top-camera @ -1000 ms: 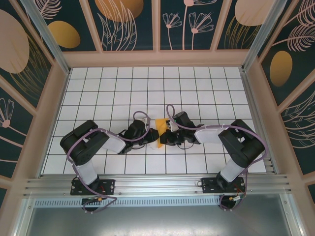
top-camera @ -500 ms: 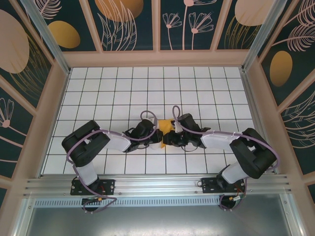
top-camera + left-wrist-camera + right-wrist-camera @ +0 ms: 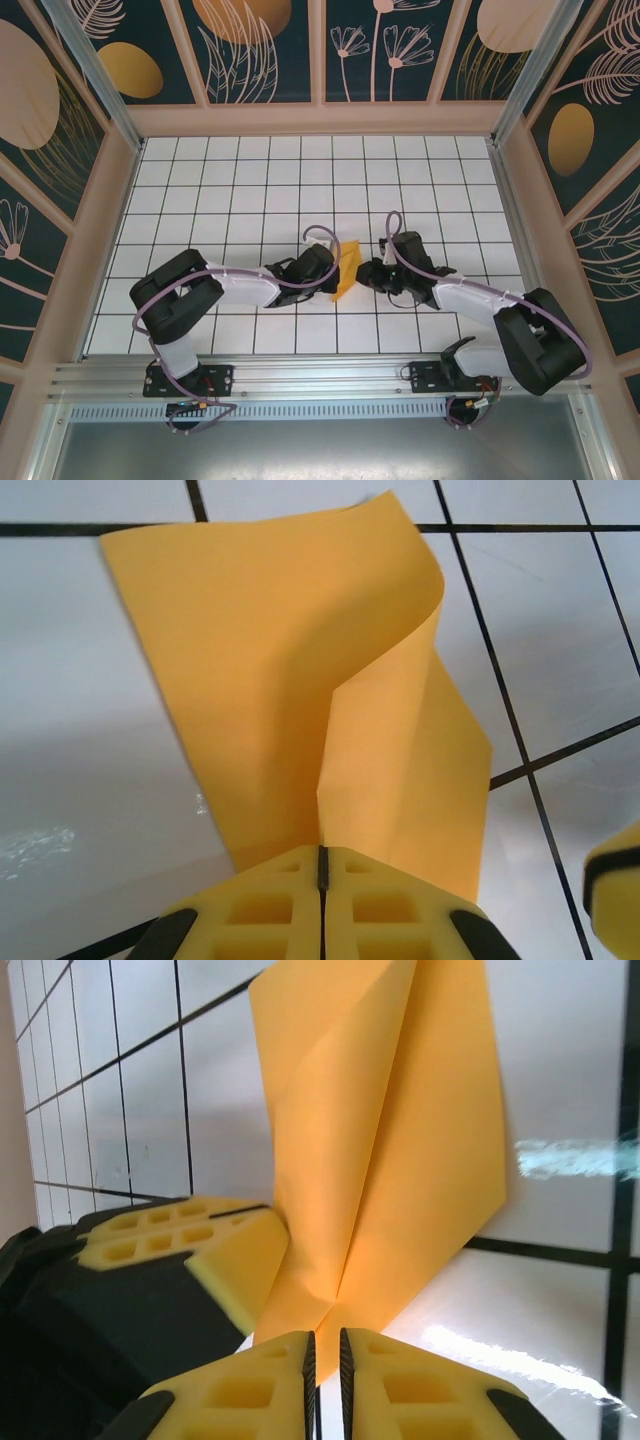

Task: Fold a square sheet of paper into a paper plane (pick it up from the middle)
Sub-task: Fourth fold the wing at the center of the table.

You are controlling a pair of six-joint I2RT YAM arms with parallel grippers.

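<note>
One sheet of paper [image 3: 300, 680] (orange, creased) sits clamped in the left gripper [image 3: 322, 858]; the right gripper [image 3: 325, 1340] is nearly together, hold unclear.

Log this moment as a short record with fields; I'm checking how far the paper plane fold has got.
paper: orange-yellow sheet of paper, creased down its length, one side curling over
position: partly raised off the tiled table, mid-table between the two pincers
left pincer: shut on the sheet's near edge
right pincer: jaws nearly together at the end of the crease; whether it grips is unclear
fold progress: not yet a dart shape
</note>
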